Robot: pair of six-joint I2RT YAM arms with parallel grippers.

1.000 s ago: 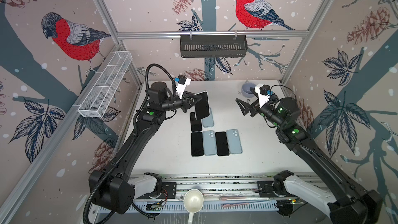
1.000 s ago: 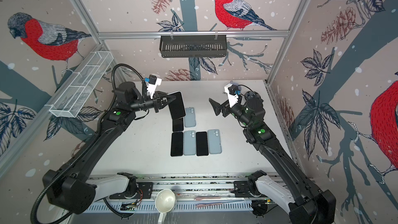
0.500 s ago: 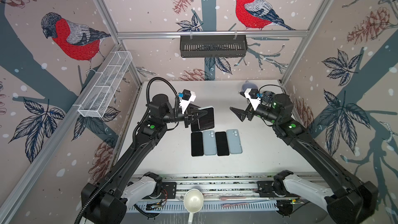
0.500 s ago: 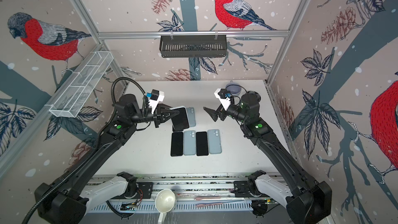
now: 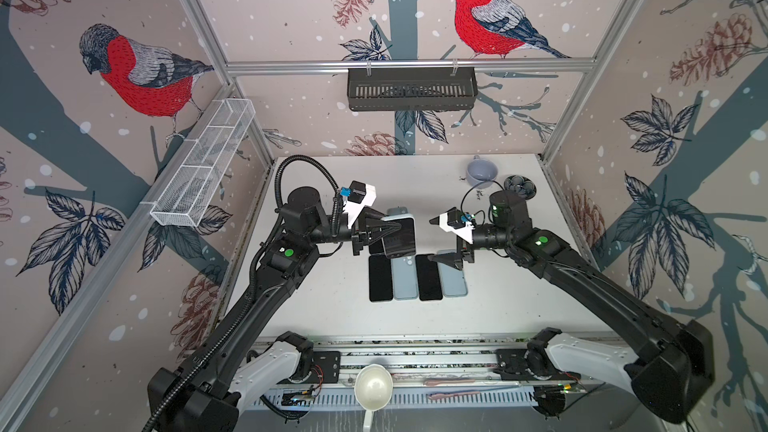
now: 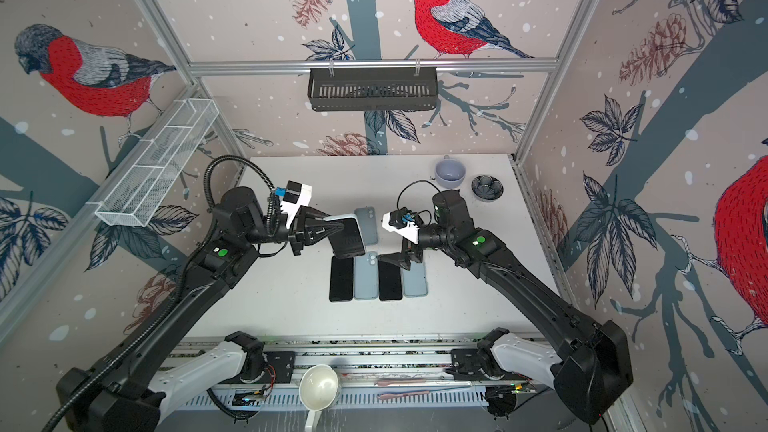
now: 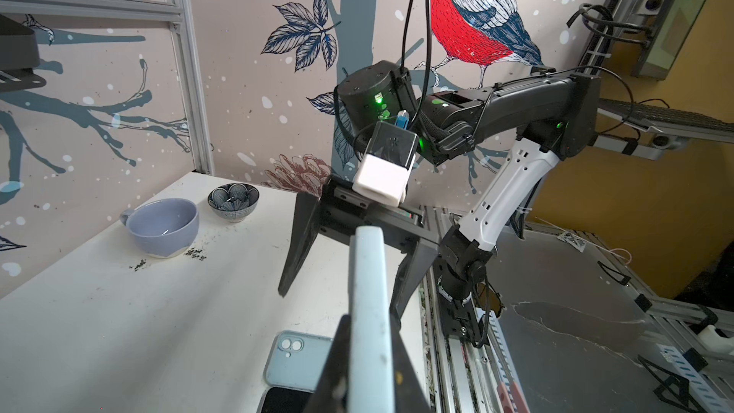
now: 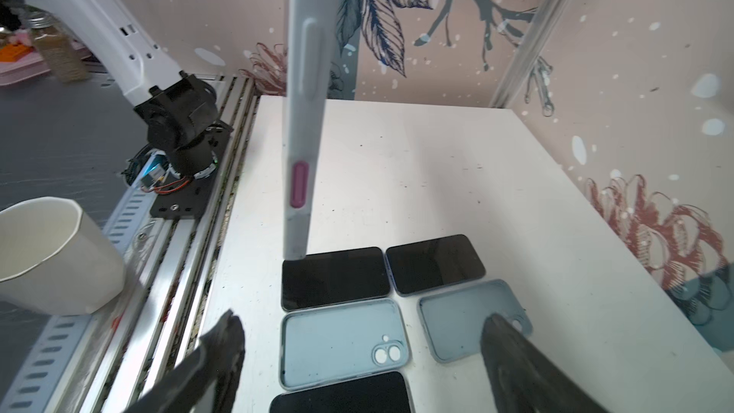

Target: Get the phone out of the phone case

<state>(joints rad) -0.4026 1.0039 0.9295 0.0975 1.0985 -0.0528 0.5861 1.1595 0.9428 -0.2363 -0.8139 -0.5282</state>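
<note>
Two grippers face each other above the middle of the white table [image 5: 332,313]. The left gripper [image 5: 392,229] is clamped on a long side of the phone [image 5: 401,241], which sits inside its pale-blue phone case [image 7: 367,311] with the dark screen turned up towards the top views and the whole thing held clear of the table. In the right wrist view the case shows edge-on, with a long side button and a pink one lower down [image 8: 298,184]. The right gripper [image 5: 431,240] has its jaws spread wide with nothing between them; it stands just beside the free side of the cased phone, and in both top views it seems to stop short of touching, though the angle makes that hard to judge. Below the raised phone, four things lie flat side by side in a row: a bare black handset [image 5: 380,278], an empty blue case [image 5: 405,280], another black handset [image 5: 429,278] and another blue case [image 5: 453,282]. Behind the row lies a further blue case [image 6: 366,224] (its camera cut-outs face up). A lilac mug [image 5: 480,172] and a small patterned bowl [image 5: 518,187] stand at the far right corner of the table, well apart from both grippers.
</note>
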